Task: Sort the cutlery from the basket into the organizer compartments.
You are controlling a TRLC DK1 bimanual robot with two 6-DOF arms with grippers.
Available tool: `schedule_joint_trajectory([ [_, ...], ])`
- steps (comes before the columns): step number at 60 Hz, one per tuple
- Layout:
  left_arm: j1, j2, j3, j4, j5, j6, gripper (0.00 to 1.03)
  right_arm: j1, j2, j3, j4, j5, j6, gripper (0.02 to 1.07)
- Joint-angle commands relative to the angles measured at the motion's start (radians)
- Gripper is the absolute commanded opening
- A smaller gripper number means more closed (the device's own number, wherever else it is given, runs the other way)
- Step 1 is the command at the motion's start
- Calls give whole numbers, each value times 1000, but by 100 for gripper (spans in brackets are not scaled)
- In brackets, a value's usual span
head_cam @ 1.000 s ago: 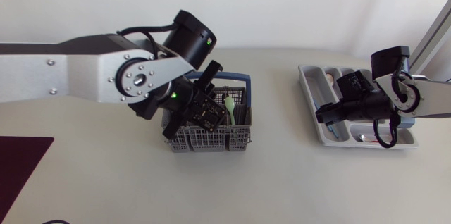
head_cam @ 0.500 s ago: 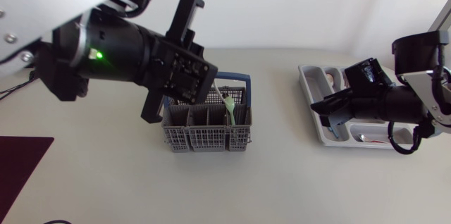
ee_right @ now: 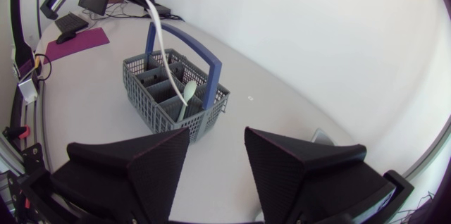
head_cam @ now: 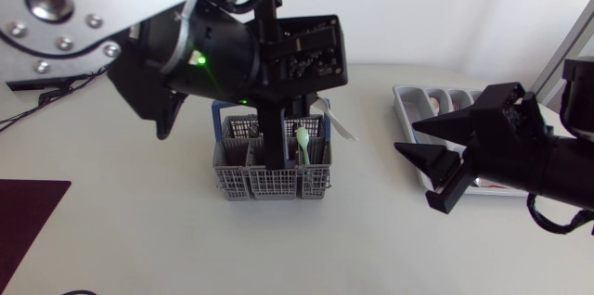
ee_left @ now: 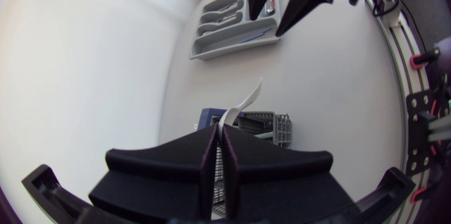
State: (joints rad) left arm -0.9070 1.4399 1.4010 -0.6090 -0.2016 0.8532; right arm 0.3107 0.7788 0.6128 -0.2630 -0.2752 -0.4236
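The left gripper (ee_left: 218,139) is clamped on a white utensil (ee_left: 248,101). Its two fingers are pressed together on one end and the rest curves out ahead of the tips, held up over the blue-handled grey basket (head_cam: 269,182). In the overhead frame the basket sits left of centre, with a pale green spoon (head_cam: 303,139) standing in one of its right-hand cells. At the right of that frame the right gripper (head_cam: 432,144) hangs with its fingers spread and nothing between them, its tips overlapping the left side of the grey organizer (head_cam: 404,105), which holds some cutlery. The table (head_cam: 371,230) is pale and plain — a dark purple mat (head_cam: 28,211) lies at the frame's lower left.
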Motion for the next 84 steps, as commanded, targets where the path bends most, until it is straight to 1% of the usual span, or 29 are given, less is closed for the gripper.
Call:
schedule_joint_trajectory([
  [1,-7,56,73,-26,25,-144,3,56,-32,-44,4,48,-43,60],
  [5,7,88,112,-55,59,-207,3,117,-49,-65,30,120,-53,60],
  [6,16,111,142,-78,80,-255,3,146,-53,-74,42,153,-61,60],
  [9,33,137,181,-107,133,-315,3,191,-62,-93,64,199,-72,60],
  [10,45,157,208,-127,160,-358,3,226,-62,-104,80,232,-76,60],
  [14,57,185,250,-155,197,-424,3,278,-59,-119,113,289,-86,60],
  [17,66,206,279,-178,245,-476,3,304,-53,-127,137,312,-90,60],
  [22,74,238,312,-209,274,-537,3,326,-42,-130,168,340,-96,60],
  [24,76,255,328,-229,301,-563,3,338,-39,-130,179,357,-98,60],
  [27,83,277,351,-255,338,-599,3,357,-30,-130,197,380,-106,55],
  [32,103,312,397,-308,407,-649,3,375,-1,-128,237,416,-122,52],
  [38,109,340,432,-348,438,-681,3,398,42,-130,286,472,-145,52],
  [43,117,358,458,-377,482,-703,3,404,80,-131,326,505,-159,51],
  [47,118,363,467,-393,492,-712,3,404,105,-131,349,518,-176,46],
  [50,122,366,472,-402,504,-715,3,404,114,-130,354,519,-179,46],
  [57,126,372,472,-414,513,-723,3,406,123,-127,357,519,-182,39],
  [64,129,378,470,-422,513,-729,3,406,123,-124,357,519,-182,37],
  [66,131,381,472,-422,513,-732,3,407,122,-122,357,521,-184,33],
  [68,134,382,472,-425,513,-732,3,409,122,-122,354,521,-184,33],
  [70,135,386,472,-426,513,-735,3,412,120,-120,349,521,-184,29],
  [72,137,387,469,-426,513,-737,3,416,120,-119,346,522,-184,29],
  [73,137,389,467,-426,513,-737,3,419,120,-119,346,525,-184,27],
  [79,135,393,460,-426,513,-735,3,432,120,-120,344,531,-184,26],
  [84,134,396,461,-426,513,-735,3,436,122,-120,341,534,-184,19],
])
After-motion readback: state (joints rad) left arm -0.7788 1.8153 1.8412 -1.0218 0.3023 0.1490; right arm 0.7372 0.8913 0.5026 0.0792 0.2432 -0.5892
